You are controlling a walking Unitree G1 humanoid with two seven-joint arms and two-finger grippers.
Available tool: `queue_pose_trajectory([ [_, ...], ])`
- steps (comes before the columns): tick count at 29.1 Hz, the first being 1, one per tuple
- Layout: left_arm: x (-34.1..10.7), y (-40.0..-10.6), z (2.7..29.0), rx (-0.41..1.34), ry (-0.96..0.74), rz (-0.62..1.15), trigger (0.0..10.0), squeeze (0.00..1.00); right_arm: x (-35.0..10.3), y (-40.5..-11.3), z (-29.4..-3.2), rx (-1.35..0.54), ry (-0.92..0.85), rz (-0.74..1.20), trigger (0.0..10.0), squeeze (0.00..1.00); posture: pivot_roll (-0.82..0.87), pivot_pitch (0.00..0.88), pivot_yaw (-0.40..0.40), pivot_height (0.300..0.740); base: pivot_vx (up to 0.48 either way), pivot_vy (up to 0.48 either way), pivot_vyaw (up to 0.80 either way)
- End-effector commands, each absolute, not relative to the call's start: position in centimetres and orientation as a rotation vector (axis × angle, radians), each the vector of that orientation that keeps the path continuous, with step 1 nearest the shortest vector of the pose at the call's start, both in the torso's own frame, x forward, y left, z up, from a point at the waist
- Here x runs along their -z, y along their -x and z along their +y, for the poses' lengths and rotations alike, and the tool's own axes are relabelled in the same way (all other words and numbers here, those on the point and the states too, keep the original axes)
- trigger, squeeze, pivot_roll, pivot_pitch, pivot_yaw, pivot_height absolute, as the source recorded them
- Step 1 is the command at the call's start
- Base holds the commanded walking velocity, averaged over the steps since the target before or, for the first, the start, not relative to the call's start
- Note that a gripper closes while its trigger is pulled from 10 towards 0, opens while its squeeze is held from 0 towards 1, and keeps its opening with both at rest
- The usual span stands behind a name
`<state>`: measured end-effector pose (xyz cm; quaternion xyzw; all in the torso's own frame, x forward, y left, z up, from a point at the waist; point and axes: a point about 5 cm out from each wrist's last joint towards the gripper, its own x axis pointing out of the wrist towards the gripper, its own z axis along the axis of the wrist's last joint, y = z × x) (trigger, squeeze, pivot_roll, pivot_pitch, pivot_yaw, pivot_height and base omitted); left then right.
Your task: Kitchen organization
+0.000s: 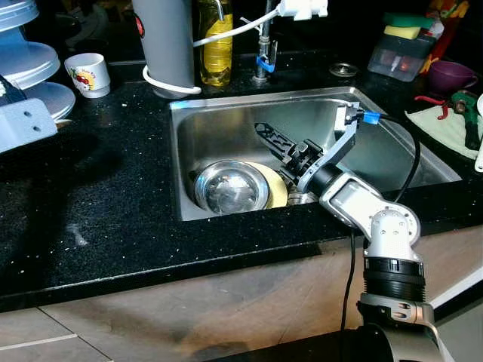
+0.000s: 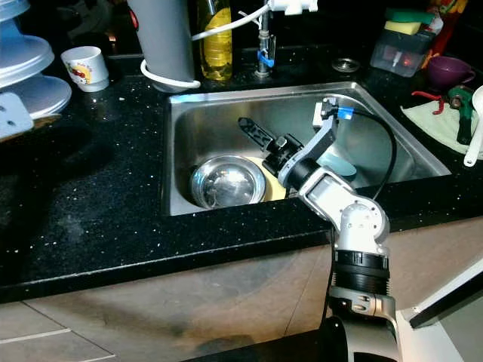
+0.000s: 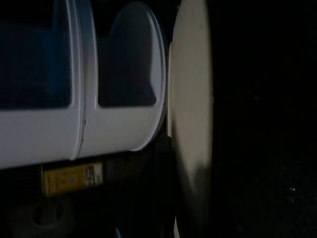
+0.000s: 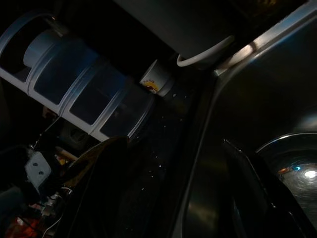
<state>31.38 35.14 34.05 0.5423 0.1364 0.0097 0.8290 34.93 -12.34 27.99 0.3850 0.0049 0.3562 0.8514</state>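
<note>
The right gripper (image 1: 273, 141) reaches out level above the steel sink (image 1: 226, 121) from the near right; its black fingers (image 2: 255, 133) point to the far left, above the dishes, and I cannot tell if they are spread or pressed together, and they do not seem to touch anything; a shiny steel bowl (image 1: 231, 187) sits in the near left part of the sink, and a yellow plate (image 1: 275, 187) lies just beside it on the right, partly under it; a blue thing (image 2: 341, 166) shows in the sink behind the arm, too hidden to tell what it is; on the black counter (image 1: 98, 196) to the far left stands a small white cup (image 1: 88, 74) with a picture on it, near a stack of pale blue round trays (image 1: 26, 64); behind the sink stand a tall grey can (image 1: 164, 45), a yellow bottle (image 1: 216, 47) and the tap (image 1: 263, 53); far right are a clear box with sponges (image 1: 400, 49) and a purple cup (image 1: 451, 75); the left gripper is up by the trays (image 3: 114, 84) and a cream plate (image 3: 190, 124), and I cannot tell how its fingers are set.
</note>
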Motion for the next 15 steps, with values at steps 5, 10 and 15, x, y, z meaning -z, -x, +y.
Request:
queue_pose_trajectory([
  [5,-32.3,-32.5,30.2,0.259,-0.733,0.273,0.0,0.0,-27.8,-35.2,-12.6,-0.73,-0.803,0.009,10.0,0.0,-0.01,0.155,0.004,0.74,0.0,0.0,0.0],
  [10,-33.9,-33.0,26.9,0.386,-0.573,0.169,0.0,0.0,-27.9,-35.3,-12.8,-0.723,-0.799,0.003,10.0,0.0,-0.02,0.155,0.004,0.74,0.0,0.0,0.0],
  [15,-34.8,-32.9,25.1,0.444,-0.52,0.124,0.0,0.0,-28.0,-35.4,-12.9,-0.719,-0.799,-0.003,10.0,0.0,-0.02,0.154,0.006,0.74,0.0,0.0,0.0],
])
